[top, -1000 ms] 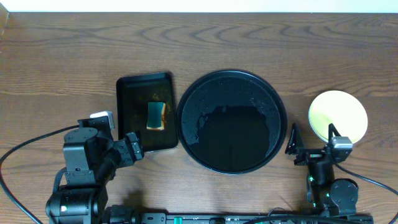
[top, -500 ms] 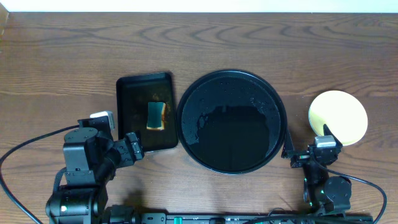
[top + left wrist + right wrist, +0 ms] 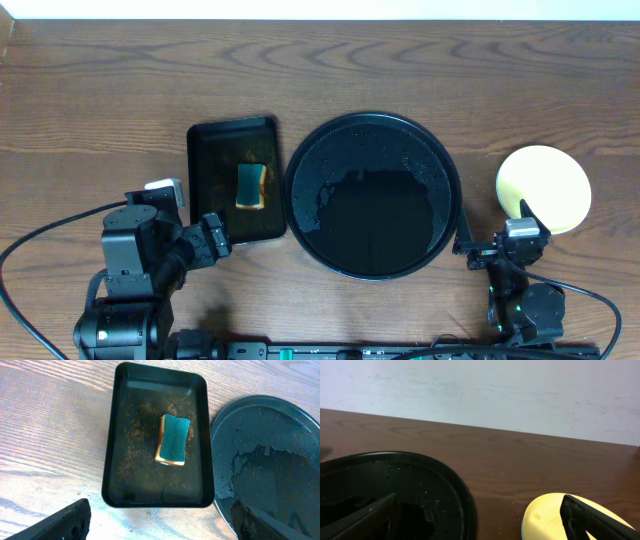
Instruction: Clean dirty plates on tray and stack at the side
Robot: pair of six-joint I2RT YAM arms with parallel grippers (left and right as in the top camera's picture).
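Two tools, both spread wide: ahead of the left tool [image 3: 160, 506] a sponge [image 3: 173, 440] lies in a small tray [image 3: 115, 460]; the round tray [image 3: 372, 195] sits between them; just ahead-right of the right tool [image 3: 479, 500], a yellow plate [image 3: 543, 188] rests on the worktop [image 3: 400, 70].

Even, soft light, sharp views; the tray [image 3: 400, 150] gleams (speckled glare) — shadows faint.

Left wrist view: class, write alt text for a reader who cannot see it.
A teal-topped yellow sponge lies in a black rectangular tray on a wooden table. Part of a wet round black tray shows at the right. The jaws of the left gripper stand wide apart at the bottom corners.
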